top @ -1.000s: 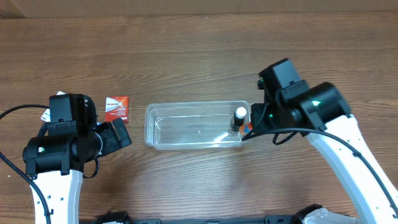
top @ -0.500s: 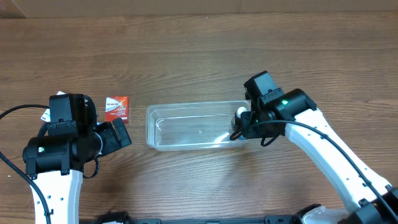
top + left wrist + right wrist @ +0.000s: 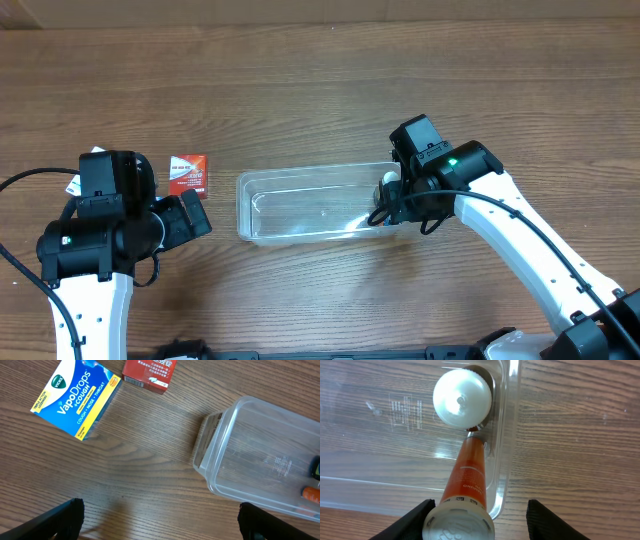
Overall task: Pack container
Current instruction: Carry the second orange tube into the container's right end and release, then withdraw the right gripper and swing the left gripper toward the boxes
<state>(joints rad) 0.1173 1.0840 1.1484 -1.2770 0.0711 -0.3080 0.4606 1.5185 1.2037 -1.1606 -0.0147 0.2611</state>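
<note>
Two changes stand out against a second ago: the right arm, then already over the right end of the container (image 3: 315,205), now reaches lower there, and the white-capped bottle (image 3: 462,399), then plain from overhead, is partly covered by that arm. Against half a second ago the arm has barely shifted, and the left arm, the red box (image 3: 187,173) and the container lie as they did. The container sits near the middle of the tabletop, mouth upward, its long axis running left to right, parallel to the near edge. The bottle stands in the right end, against the end wall. An orange tube (image 3: 467,472) stands inside just beside it, one end touching the bottle and its capped end rising toward the wrist camera. The right tool (image 3: 479,510) hangs over this corner with its fingers (image 3: 415,520) spread apart, the tube's cap between them. A clear gap shows on one side of the cap; on the other, contact cannot be judged. The left tool (image 3: 160,510) hovers over bare wood toward the left edge, near the container's left end, its fingers wide apart and gripping nothing. Beyond it, toward the far edge, a blue-and-yellow VapoDrops box (image 3: 75,397) lies flat just beside the red box, both apart from the container.
</note>
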